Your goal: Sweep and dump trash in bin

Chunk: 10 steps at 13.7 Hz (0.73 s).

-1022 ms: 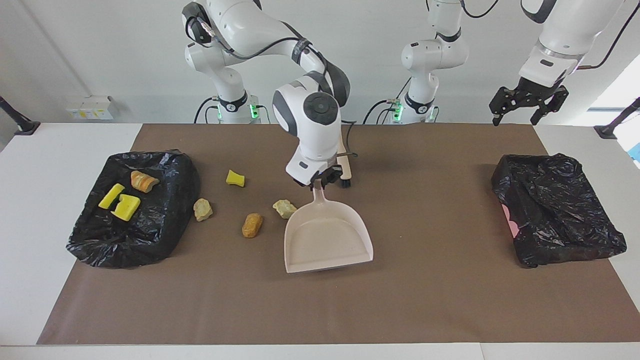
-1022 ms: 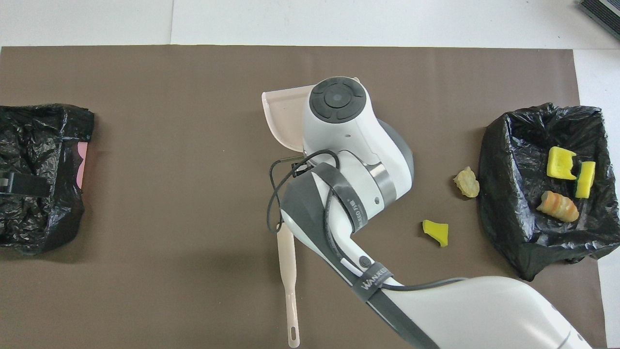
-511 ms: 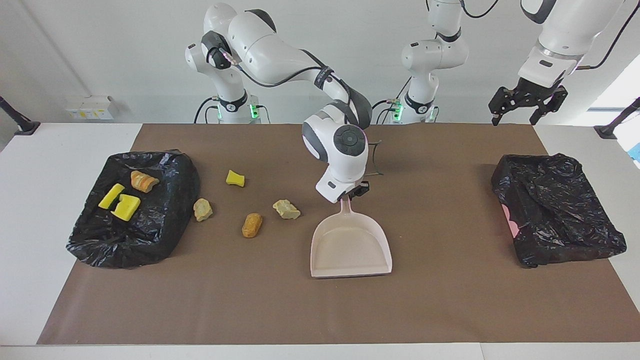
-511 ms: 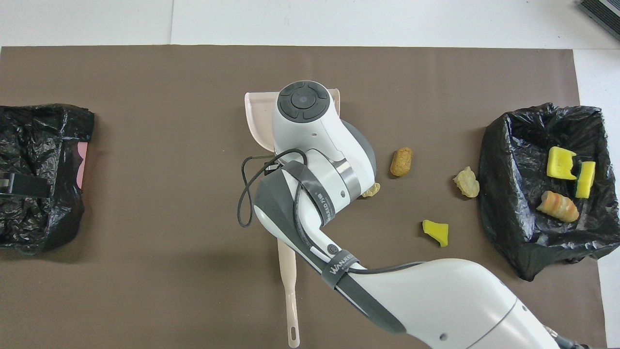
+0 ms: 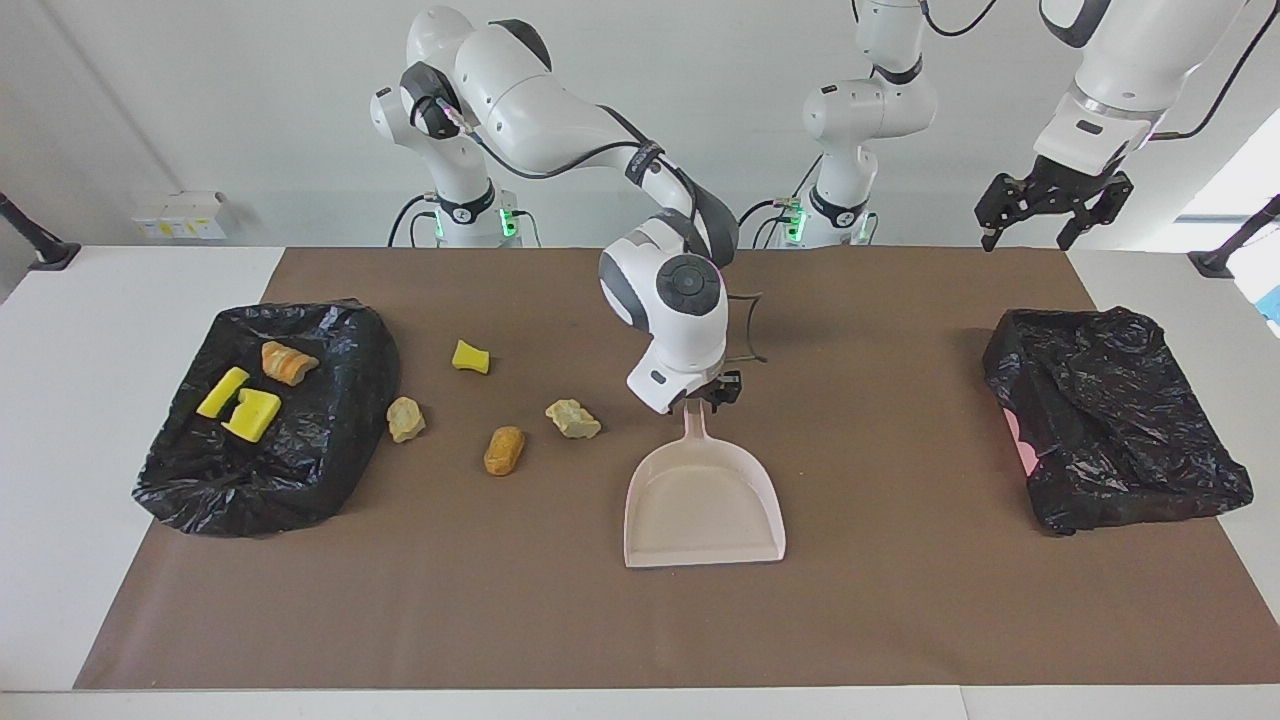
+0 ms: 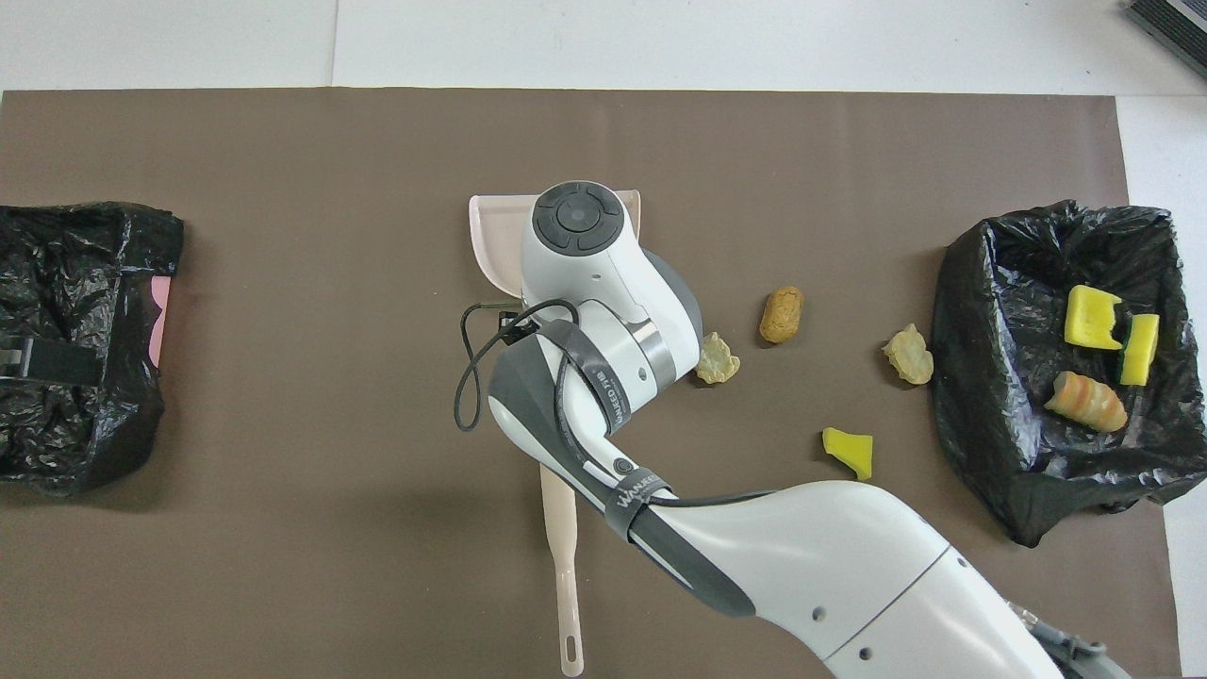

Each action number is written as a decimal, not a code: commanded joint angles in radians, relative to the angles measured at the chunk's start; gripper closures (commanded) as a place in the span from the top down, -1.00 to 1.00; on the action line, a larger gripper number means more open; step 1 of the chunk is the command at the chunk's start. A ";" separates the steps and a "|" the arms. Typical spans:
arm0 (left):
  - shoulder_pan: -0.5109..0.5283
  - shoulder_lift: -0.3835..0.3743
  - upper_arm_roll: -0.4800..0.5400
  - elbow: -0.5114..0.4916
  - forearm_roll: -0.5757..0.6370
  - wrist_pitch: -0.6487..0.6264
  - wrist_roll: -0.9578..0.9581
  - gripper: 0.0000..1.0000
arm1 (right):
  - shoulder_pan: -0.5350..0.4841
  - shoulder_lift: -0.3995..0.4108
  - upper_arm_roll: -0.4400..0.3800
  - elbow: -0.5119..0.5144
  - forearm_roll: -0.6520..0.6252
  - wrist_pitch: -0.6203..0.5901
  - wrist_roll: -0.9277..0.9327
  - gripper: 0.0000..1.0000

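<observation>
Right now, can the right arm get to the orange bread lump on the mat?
Probably yes. The right end effector is at the dustpan handle, and only a pale crumpled piece lies between it and the orange bread lump.

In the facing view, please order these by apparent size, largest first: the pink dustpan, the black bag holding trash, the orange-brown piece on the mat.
1. Black bag, largest.
2. Pink dustpan.
3. Orange-brown piece, clearly smallest.

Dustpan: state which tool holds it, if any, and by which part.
The right tool is at the handle end of the dustpan; whether it grips cannot be told. The left tool holds nothing.
</observation>
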 commanded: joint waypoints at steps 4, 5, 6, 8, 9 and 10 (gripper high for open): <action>-0.012 0.024 -0.005 0.010 -0.059 0.145 -0.122 1.00 | -0.001 -0.174 0.002 -0.173 0.024 -0.073 0.015 1.00; -0.015 0.037 -0.012 0.018 -0.059 0.160 -0.127 1.00 | 0.011 -0.212 0.002 -0.228 0.024 -0.051 0.015 1.00; -0.044 0.056 -0.015 0.021 -0.059 0.176 -0.136 1.00 | 0.018 -0.252 0.004 -0.285 0.024 -0.031 0.018 1.00; -0.100 0.102 -0.015 0.024 -0.054 0.252 -0.191 1.00 | 0.068 -0.321 0.002 -0.406 0.027 0.031 0.044 1.00; -0.125 0.131 -0.013 0.033 -0.050 0.272 -0.193 1.00 | 0.084 -0.360 0.004 -0.480 0.027 0.072 0.078 1.00; -0.149 0.160 -0.013 0.050 -0.048 0.274 -0.195 1.00 | 0.106 -0.398 0.004 -0.552 0.027 0.106 0.096 1.00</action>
